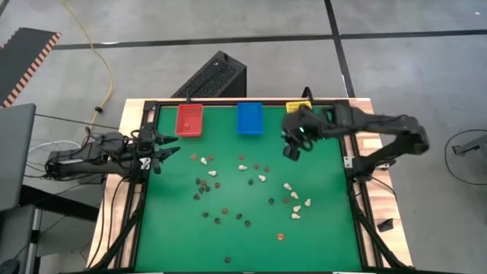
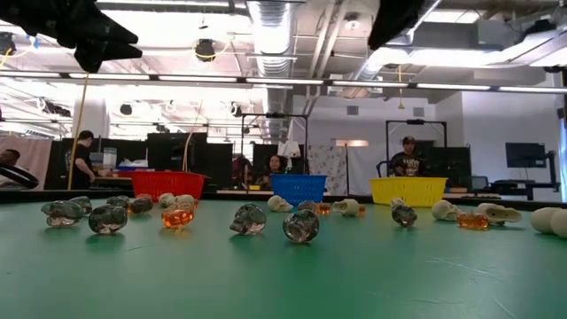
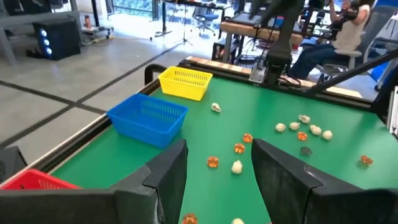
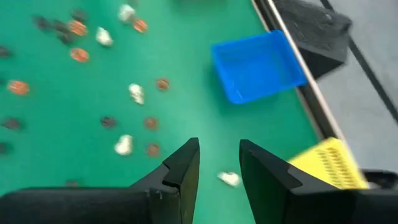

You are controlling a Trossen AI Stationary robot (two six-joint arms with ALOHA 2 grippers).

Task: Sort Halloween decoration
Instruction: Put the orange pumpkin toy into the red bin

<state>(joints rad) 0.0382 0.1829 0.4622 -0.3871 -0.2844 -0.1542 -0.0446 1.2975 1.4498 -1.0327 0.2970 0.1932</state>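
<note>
From overhead I can't tell the shapes of the tiny cream, black and orange-brown trinkets [image 1: 243,186]; they read as dots. The yellow rectangular plastic bin [image 1: 297,107] at the table's far edge is partly hidden under my right arm. The right wrist view is motion-blurred.

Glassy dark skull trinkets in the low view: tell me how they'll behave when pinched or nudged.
The dark skull trinkets look glossy and rounded, so they are probably slippery and apt to roll on the green table. Being tiny, they are likely light and could squirt out.
</note>
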